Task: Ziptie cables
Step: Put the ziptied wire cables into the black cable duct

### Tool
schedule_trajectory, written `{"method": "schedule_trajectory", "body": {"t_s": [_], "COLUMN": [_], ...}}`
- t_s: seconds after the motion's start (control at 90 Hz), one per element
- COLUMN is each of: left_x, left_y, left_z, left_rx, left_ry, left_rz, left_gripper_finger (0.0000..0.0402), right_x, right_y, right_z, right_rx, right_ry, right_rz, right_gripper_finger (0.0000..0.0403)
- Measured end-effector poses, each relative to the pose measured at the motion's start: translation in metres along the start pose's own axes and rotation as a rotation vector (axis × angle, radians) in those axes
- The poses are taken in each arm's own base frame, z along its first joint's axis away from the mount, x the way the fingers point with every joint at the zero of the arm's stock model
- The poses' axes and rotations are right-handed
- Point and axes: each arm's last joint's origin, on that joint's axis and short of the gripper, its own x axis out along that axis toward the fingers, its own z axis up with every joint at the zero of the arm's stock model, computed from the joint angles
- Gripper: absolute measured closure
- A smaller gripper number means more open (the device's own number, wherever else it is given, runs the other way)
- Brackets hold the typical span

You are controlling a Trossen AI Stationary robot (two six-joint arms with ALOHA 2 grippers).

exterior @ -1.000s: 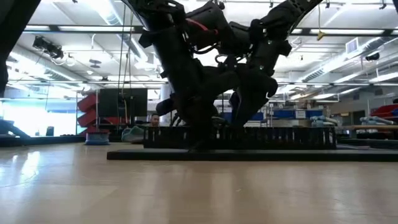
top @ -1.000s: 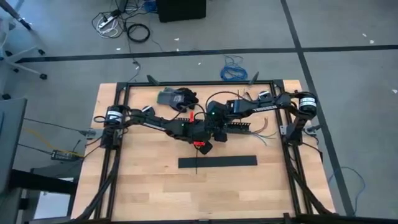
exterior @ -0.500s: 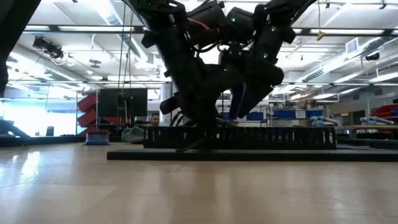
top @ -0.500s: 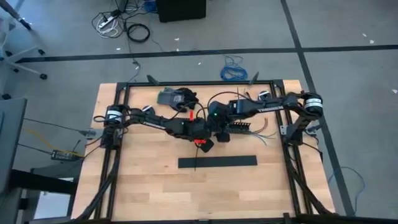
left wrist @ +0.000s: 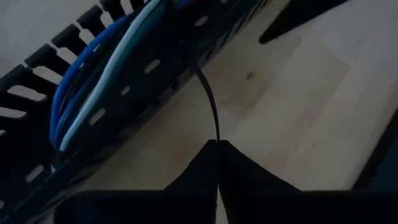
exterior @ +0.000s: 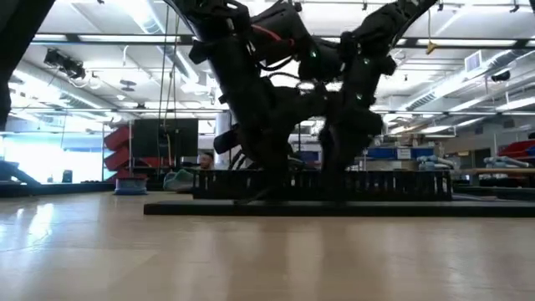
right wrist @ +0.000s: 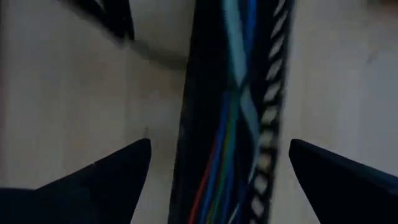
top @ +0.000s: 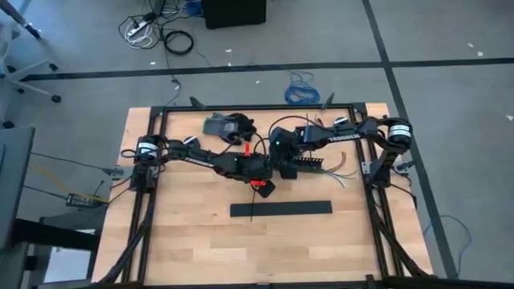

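The cables [left wrist: 93, 74], blue and pale wires, lie inside a long black slotted duct [top: 309, 164] at mid table; their ends [top: 341, 171] fan out at its right end. My left gripper [left wrist: 217, 144] sits just near of the duct's left part, shut on a thin black ziptie [left wrist: 211, 106]. My right gripper [right wrist: 217, 165] hangs open over the duct [right wrist: 199, 93], one finger on each side of it, touching nothing that shows. A thin black strip [top: 254, 207] runs from the left gripper [top: 263, 183] across the flat bar. My left gripper pinches the ziptie between its two fingertips [left wrist: 205, 155], at a point [left wrist: 216, 138] a short way from the duct. The strip rises out of the fingertips and curves over to the duct's slotted wall [left wrist: 198, 73], clear of the table along that stretch.
A wide flat black bar [top: 297, 209] lies near of the duct. Dark gloves or cloth [top: 229, 127] sit at the far edge. The black frame [top: 241, 108] runs around the table's border. Bare wood spreads at the near left and near right.
My right gripper has lifted a little and then come down over the duct, its fingers now reaching to the duct's level in the low view. My left gripper has stayed where it was with the ziptie.
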Motion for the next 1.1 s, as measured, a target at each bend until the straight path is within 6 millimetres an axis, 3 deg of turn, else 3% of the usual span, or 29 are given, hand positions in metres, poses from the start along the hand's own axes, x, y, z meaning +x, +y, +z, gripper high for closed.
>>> {"method": "schedule_trajectory", "body": {"t_s": [0.211,1.1], "left_x": [0.0,0.0], "left_y": [0.0,-0.004], "left_z": [0.0,0.005], "left_rx": [-0.001,-0.014], "left_ry": [-0.003,-0.065], "left_rz": [-0.002,-0.029], "left_gripper_finger": [0.0401,0.0401], "right_x": [0.007,0.006], "right_y": [0.0,-0.007], "right_z": [-0.007,0.007], "right_rx": [0.007,0.069], "right_ry": [-0.015,-0.196], "right_rz": [-0.006,-0.026], "right_gripper_finger": [0.0028,0.0029]}}
